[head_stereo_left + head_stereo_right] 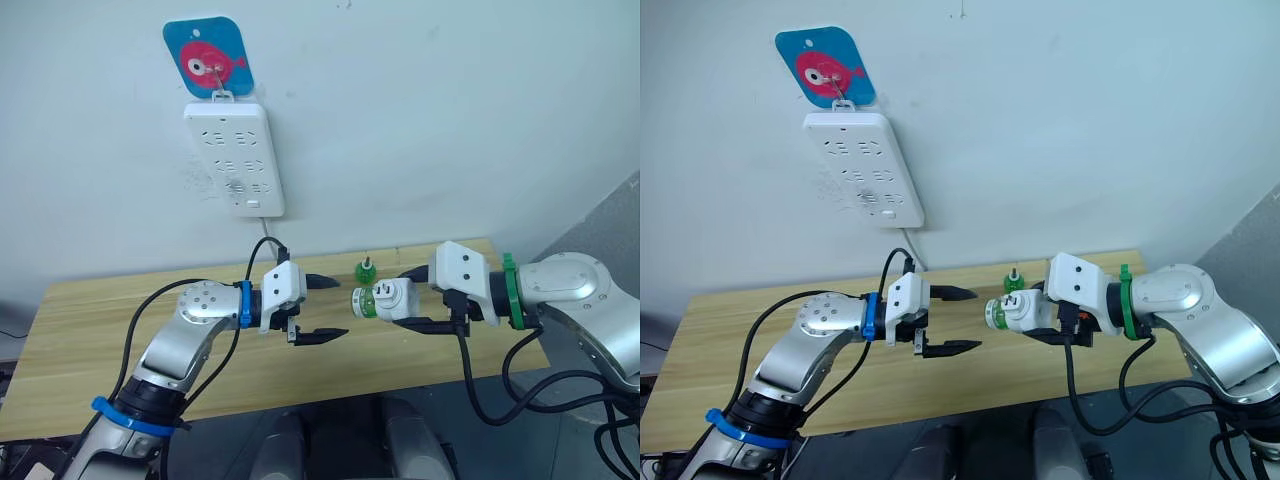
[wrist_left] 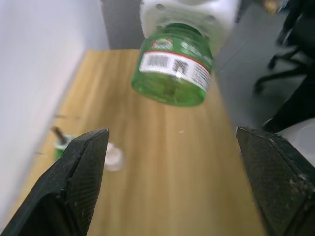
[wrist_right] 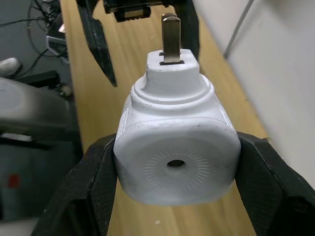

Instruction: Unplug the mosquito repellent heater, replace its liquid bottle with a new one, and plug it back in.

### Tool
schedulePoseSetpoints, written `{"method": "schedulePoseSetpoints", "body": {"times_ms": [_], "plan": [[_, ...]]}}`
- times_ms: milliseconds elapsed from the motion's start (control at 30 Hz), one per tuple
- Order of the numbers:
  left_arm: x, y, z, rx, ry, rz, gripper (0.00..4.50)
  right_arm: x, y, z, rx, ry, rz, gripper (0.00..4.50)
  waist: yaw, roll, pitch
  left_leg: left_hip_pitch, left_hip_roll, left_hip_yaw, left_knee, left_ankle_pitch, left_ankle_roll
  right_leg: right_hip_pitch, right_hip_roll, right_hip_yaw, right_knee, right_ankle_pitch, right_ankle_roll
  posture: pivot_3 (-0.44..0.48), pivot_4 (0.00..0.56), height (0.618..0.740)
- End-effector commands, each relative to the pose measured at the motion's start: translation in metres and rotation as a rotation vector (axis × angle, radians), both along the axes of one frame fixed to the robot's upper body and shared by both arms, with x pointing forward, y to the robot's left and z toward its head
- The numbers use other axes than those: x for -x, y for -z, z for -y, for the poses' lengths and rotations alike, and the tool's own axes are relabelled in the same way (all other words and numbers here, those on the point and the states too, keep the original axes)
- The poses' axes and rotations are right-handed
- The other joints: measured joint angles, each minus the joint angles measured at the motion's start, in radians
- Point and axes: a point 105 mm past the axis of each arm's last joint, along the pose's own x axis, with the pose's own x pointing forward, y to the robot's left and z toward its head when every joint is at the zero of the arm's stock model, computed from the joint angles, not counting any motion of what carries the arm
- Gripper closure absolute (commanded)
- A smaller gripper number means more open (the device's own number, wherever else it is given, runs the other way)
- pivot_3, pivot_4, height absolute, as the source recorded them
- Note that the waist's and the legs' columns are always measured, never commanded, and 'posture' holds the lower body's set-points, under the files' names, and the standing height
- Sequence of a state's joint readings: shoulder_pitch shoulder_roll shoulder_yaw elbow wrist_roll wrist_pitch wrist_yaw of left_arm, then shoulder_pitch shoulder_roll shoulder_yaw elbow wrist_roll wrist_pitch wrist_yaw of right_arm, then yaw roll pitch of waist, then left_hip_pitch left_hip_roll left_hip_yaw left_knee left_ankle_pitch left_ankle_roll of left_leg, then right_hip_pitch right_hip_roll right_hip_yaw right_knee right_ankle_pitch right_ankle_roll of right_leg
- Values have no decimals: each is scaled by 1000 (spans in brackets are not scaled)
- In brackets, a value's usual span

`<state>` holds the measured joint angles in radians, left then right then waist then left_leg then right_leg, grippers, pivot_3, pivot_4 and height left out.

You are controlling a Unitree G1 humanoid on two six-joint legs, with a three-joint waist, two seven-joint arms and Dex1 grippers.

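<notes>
**Heater's off the wall and up in the air**

The mosquito repellent heater point(image 3: 175, 147) is a chunky rounded white plastic block with a round vent hole ringed by fine radial lines on one face, and metal prongs point(image 3: 170, 30) sticking out of a stepped neck on the side. The right claw point(image 1: 432, 297) is clamped on it, one black finger on each flank, holding it above the desk point(image 1: 90, 340) out in front of the robot. A green liquid bottle point(image 2: 172, 69) with a barcode label is fitted into the heater and points toward the left claw point(image 1: 318, 310).

The left claw is just beside the bottle, not touching, its two black fingers spread wide apart with nothing between them.

The desk is light wood-grain, pushed against a plain white wall. A second green bottle point(image 1: 366, 269) stands upright on it near the back edge, behind the gap between the two claws. Beside it there's a small white bit point(image 2: 112, 156), too blurred to make out.

On the wall, a long white power strip point(image 1: 233, 157) hangs from a blue hook plate point(image 1: 209, 57) with a red fish on it.
</notes>
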<state>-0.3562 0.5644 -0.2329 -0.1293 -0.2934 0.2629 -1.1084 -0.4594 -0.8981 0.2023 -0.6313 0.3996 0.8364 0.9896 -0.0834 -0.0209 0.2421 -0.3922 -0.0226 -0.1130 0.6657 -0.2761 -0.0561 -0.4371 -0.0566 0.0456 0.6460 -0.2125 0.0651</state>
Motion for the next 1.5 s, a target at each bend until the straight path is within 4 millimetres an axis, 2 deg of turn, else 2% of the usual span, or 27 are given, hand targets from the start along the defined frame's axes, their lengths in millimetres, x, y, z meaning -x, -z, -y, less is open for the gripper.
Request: {"method": "schedulePoseSetpoints", "body": {"times_ms": [33,267,467,567,733,933,967,1033,1100,1133,1233,1333,1500], "plan": [[2,-10,12,29,37,-10,186,7,-6,-5,22,-42,22,1484,0,0,0,0,0,0,0,0,0,0,0,0,0,0,0,-152,230,740],[10,-9,22,-10,153,-50,186,11,-3,-9,32,-64,8,1484,-4,0,0,0,0,0,0,0,0,0,0,0,0,0,0,-156,227,740],[10,-8,36,-3,184,-37,186,13,-3,-12,27,-76,4,1484,-2,0,0,0,0,0,0,0,0,0,0,0,0,0,0,-161,230,740],[12,-8,36,-14,199,-47,811,14,-3,-13,26,-78,3,1484,-4,0,0,0,0,0,0,0,0,0,0,0,0,0,0,-163,231,740],[13,-10,35,-13,202,-52,2213,15,-3,-13,23,-78,1,1484,-4,0,0,0,0,0,0,0,0,0,0,0,0,0,0,-165,232,740],[13,-13,34,-12,191,-54,2229,20,-6,-17,-9,-103,-16,1484,-4,0,0,0,0,0,0,0,0,0,0,0,0,0,0,-164,234,740],[13,-14,35,-5,194,-65,2229,21,-8,-19,-32,-107,-24,1484,-4,0,0,0,0,0,0,0,0,0,0,0,0,0,0,-163,235,740],[15,-15,34,11,200,-97,2229,20,-15,-18,-87,-89,-30,731,-4,0,0,0,0,0,0,0,0,0,0,0,0,0,0,-165,234,740],[16,-16,31,37,193,-148,2229,18,-25,-13,-156,-59,-40,148,-4,0,0,0,0,0,0,0,0,0,0,0,0,0,0,-171,236,740],[15,-17,29,66,173,-194,2229,18,-31,-9,-205,-45,-56,0,-2,0,0,0,0,0,0,0,0,0,0,0,0,0,0,-175,237,740],[14,-20,21,159,120,-344,2229,21,-41,6,-349,27,-107,0,-2,0,0,0,0,0,0,0,0,0,0,0,0,0,0,-185,239,740],[17,-29,17,286,102,-532,2229,17,-43,21,-501,147,-153,0,-3,0,0,0,1,-1,0,0,1,0,0,-1,1,0,0,-194,238,740],[23,-46,15,400,128,-719,2229,17,-44,24,-768,246,-283,0,-7,0,0,1,1,0,0,0,1,0,1,0,2,0,0,-204,235,740]]}}
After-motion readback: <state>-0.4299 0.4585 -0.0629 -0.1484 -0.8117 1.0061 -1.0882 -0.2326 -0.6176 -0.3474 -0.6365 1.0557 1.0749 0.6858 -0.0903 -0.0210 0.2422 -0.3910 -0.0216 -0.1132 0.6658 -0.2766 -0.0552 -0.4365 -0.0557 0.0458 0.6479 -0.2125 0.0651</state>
